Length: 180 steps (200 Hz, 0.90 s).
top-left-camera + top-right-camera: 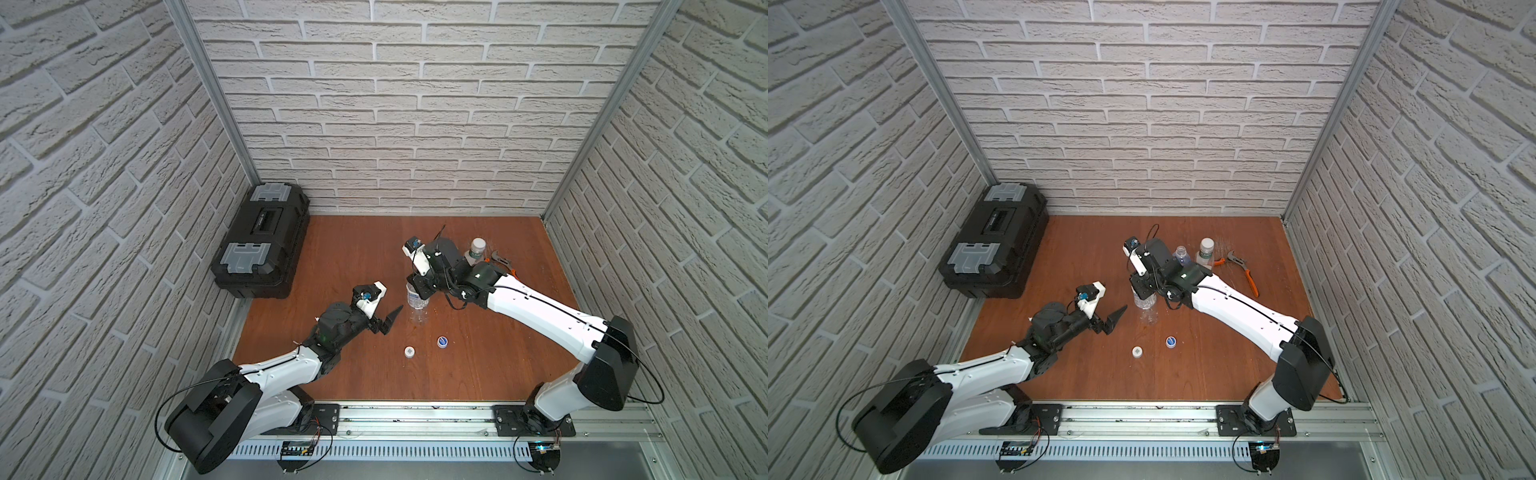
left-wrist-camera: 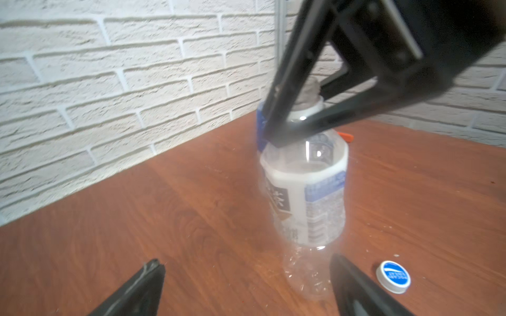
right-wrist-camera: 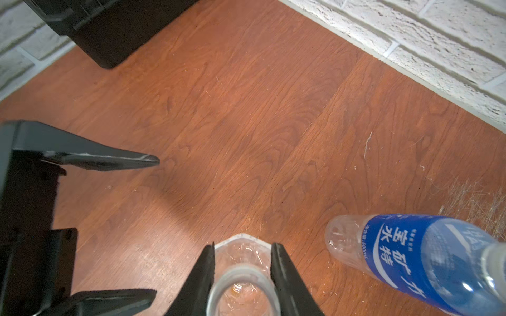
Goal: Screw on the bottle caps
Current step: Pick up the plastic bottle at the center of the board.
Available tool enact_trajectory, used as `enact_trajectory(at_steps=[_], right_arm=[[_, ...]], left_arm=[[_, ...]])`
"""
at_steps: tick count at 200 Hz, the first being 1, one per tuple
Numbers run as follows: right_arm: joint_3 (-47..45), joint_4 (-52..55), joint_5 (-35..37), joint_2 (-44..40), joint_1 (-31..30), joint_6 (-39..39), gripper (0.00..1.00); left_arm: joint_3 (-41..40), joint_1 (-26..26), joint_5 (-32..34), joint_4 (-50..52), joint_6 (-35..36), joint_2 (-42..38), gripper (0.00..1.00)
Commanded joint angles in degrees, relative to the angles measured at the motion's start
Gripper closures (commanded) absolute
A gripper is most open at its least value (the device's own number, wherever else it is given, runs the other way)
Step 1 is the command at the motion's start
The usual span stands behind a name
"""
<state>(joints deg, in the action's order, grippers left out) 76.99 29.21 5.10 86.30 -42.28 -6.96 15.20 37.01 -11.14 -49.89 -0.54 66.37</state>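
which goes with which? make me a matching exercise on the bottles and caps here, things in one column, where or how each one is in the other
Things
1. white-labelled bottle
2. green-banded bottle
3. blue cap
4. left tool

States
a. lying loose on the table
b. open, holding nothing
c. neck between the fingers of the right tool
d. wide white cap on top

Pairs: 1-c, 2-d, 3-a, 4-b
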Motion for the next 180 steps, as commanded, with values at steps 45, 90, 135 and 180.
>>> enact_trajectory(at_steps=[45, 90, 135, 180], right_arm=[[-9.66, -16.99, -6.13, -15.04, -0.08, -5.1, 0.78], [-12.45, -23.11, -10.15, -16.83, -0.08, -7.19, 0.78], [-13.43, -24.24, -11.25, -17.56, -0.08, -7.89, 0.79], [-13.58, -23.65, -11.98, -17.58, -0.08, -7.71, 0.78]], left_arm=[[5.2, 0.54, -9.67, -8.8, -2.58, 0.41, 0.02], [9.89, 2.02, -11.98, -8.71, -3.67, 3.7, 0.02], [10.81, 2.01, -12.74, -11.19, -4.82, 6.64, 0.1], [11.72, 1.98, -12.69, -5.87, -2.46, 4.43, 0.24]])
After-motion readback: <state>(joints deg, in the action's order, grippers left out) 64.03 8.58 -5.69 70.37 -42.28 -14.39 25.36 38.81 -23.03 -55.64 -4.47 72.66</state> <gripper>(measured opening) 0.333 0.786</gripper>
